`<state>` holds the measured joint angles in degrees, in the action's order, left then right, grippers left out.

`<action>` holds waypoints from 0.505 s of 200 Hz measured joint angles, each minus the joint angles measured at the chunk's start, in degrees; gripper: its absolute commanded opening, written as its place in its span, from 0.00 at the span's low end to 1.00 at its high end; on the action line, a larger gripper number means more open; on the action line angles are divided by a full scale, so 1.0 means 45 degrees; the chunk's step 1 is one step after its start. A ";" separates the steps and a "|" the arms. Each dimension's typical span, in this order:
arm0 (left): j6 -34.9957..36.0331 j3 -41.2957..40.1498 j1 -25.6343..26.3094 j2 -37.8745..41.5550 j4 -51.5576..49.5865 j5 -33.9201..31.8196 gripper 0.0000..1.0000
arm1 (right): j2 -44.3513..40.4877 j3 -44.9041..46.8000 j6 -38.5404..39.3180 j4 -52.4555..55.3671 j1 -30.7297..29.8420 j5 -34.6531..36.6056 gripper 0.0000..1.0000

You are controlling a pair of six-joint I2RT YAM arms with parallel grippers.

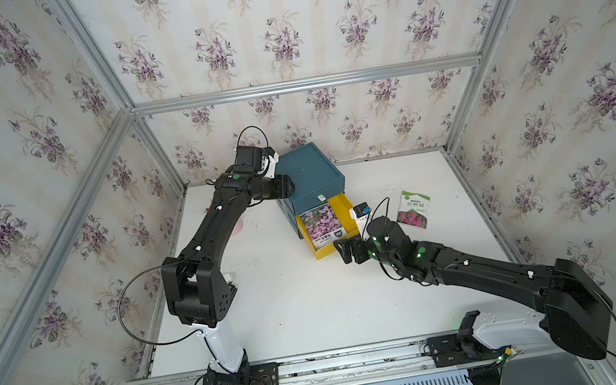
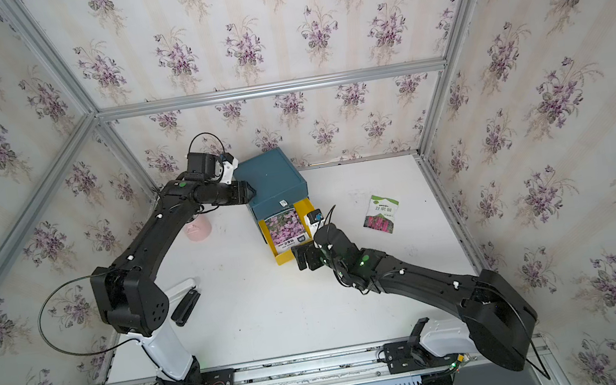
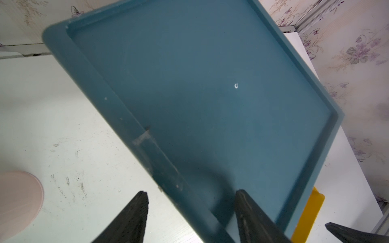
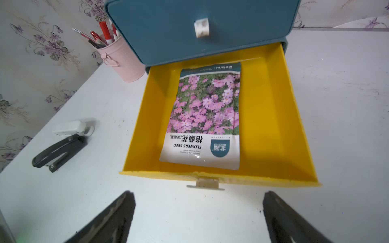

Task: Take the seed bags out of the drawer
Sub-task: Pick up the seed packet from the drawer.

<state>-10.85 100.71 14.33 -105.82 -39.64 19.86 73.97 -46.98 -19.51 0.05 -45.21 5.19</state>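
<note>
1. The right gripper (image 4: 200, 197) hangs low over the table (image 4: 168, 210), just in front of the yellow drawer (image 4: 294, 126), with its jaws wide apart and empty; I judge the step in hand to be reaching in for a packet
2. It should lift clear of the drawer's front wall and the pull tab (image 4: 205, 185) before dipping, or a finger may catch and drag the drawer
3. The pink-purple seed bag (image 4: 204, 117) lies flat on the drawer floor and looks thin and glossy; pinching its near white edge seems safer than pressing from above
4. The left gripper (image 3: 192, 192) is open astride the rim of the blue cabinet (image 3: 200, 84), and could close to steady it
5. The white-green seed bag (image 1: 414, 209) lies out on the table, right of the drawer; there is room beside it for the next one, and no third bag shows
</note>
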 measured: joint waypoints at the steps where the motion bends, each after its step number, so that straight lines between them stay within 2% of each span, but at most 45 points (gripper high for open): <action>1: 0.0005 0.0000 0.0000 0.0000 0.0000 0.0000 0.68 | 0.0015 -0.0063 0.0000 0.0049 0.0044 -0.0058 0.99; 22: 0.0073 0.0015 0.0000 0.0000 -0.0039 0.0000 0.68 | 0.0942 -0.1812 0.0248 0.1224 0.0981 -0.1438 1.00; 60: 0.0185 0.0034 0.0005 0.0000 -0.0078 0.0000 0.69 | 0.3133 -0.4891 0.0690 0.3424 0.1865 -0.3585 0.98; 101: 0.0282 0.0151 0.0005 -0.0058 -0.0204 0.0010 0.68 | 0.5008 -0.6999 0.1049 0.5294 0.2395 -0.4522 0.94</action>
<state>-9.58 101.38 14.35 -106.08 -40.56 19.90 96.51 -78.48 -14.79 23.88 -34.44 -15.16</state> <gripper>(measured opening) 0.685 0.946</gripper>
